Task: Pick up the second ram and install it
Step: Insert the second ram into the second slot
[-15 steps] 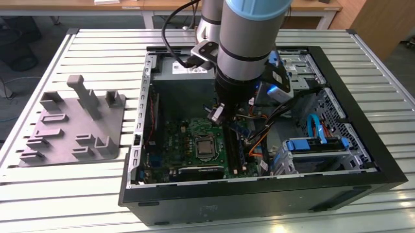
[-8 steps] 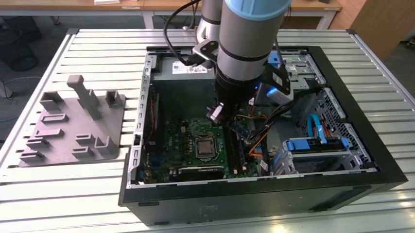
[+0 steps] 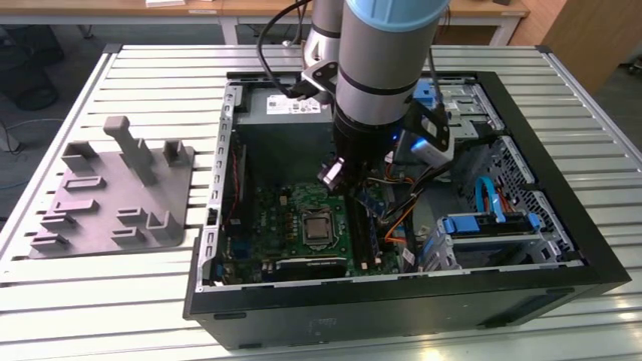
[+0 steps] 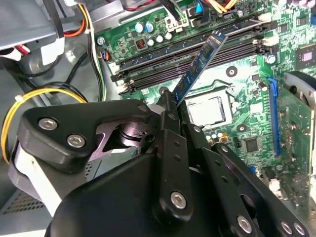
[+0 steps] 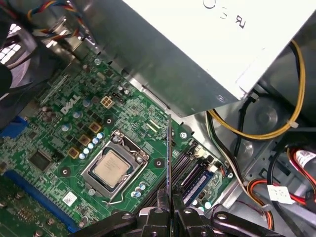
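Observation:
My gripper [image 4: 170, 102] is shut on the second ram [image 4: 200, 66], a slim stick with a bluish face that juts out from between the black fingers. It hangs above the green motherboard [image 4: 247, 118], its free end over the long black memory slots [image 4: 163, 61] and clear of them. In the first wrist view the ram [image 5: 169, 153] appears edge-on as a thin dark line rising from the gripper [image 5: 170, 201], beside the slots [image 5: 183, 165]. In the exterior view the gripper [image 3: 336, 177] is low inside the open computer case [image 3: 522, 278].
One slot holds another stick with blue chips [image 5: 198, 180]. The processor socket [image 5: 112, 168] lies next to the slots. The silver power supply [image 5: 197, 49] and yellow, red and black cables [image 5: 256, 131] crowd one side. A grey holder tray [image 3: 110, 199] lies on the slatted table at the exterior view's left.

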Tool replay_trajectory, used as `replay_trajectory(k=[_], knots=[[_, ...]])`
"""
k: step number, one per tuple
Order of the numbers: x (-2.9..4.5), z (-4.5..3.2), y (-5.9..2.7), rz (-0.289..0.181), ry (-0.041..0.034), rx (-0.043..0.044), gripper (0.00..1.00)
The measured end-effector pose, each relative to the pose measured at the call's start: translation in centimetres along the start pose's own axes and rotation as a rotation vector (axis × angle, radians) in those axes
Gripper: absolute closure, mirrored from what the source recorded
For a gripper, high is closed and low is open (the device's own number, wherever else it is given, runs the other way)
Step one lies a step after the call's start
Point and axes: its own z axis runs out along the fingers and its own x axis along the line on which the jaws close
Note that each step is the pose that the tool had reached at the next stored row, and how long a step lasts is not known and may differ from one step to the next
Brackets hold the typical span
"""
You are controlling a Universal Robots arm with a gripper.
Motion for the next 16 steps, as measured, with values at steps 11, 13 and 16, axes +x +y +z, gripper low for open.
replay_trajectory(k=[11,13,16], knots=[[0.00,0.03,0.00,0.102,-0.0049,0.0080,0.86],[0.00,0.03,0.00,0.121,-0.0057,0.0095,0.86],[0.00,0.04,0.00,0.149,-0.0070,0.0118,0.86]])
